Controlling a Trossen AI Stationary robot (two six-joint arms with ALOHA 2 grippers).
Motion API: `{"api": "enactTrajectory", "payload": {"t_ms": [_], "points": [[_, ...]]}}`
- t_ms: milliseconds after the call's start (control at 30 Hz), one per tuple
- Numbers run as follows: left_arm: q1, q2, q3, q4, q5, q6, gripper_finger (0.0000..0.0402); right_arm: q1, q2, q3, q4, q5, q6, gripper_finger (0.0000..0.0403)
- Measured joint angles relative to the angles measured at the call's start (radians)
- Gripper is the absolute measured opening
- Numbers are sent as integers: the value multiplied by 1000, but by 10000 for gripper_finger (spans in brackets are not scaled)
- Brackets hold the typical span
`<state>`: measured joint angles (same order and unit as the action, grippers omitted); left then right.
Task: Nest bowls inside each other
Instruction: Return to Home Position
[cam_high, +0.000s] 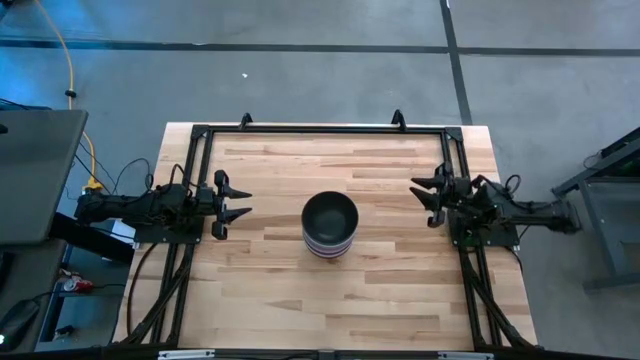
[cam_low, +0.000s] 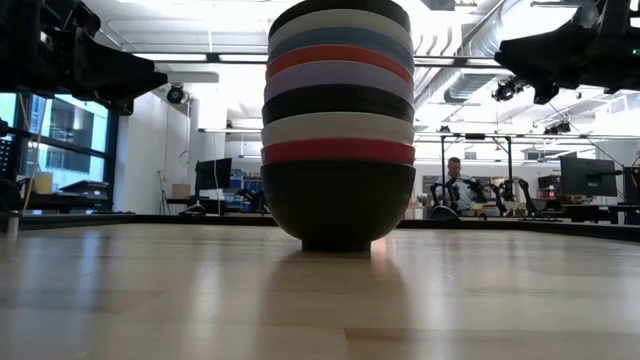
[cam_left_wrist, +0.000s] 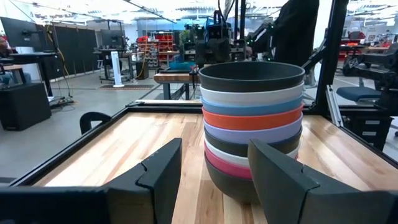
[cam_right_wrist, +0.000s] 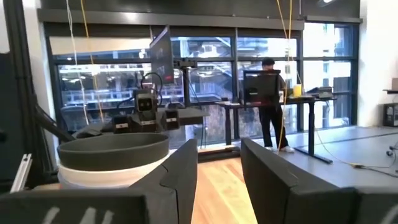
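Left end effector (cam_high: 238, 200) and right end effector (cam_high: 420, 195) sit spread wide, empty, at opposite bench (cam_high: 260, 290) sides (home pose, I'd judge) since the bowls (cam_high: 330, 222) already stand nested mid-bench.

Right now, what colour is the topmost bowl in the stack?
Black: the top bowl shows clearest in the left wrist view.

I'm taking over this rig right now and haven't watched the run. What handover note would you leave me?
Left tool: open, empty, at the left side of the table, clear of the bowls.
Right tool: open, empty, at the right side, also clear.
Bowls: nine nested in one stack at the table's centre, a black bowl on top.
Done: nesting; no loose bowl in view.
Left: probably only parking both arms.
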<state>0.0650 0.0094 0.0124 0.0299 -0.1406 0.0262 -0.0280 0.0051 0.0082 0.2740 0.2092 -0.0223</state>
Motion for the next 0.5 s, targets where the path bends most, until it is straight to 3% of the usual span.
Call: {"api": "enactTrajectory", "payload": {"t_ms": [300, 500], "points": [[0, 1, 0, 0, 0, 2, 172, 63, 0, 0, -44, 50, 21, 114], [0, 1, 0, 0, 0, 3, 172, 85, 0, 0, -67, -40, -35, 114]]}}
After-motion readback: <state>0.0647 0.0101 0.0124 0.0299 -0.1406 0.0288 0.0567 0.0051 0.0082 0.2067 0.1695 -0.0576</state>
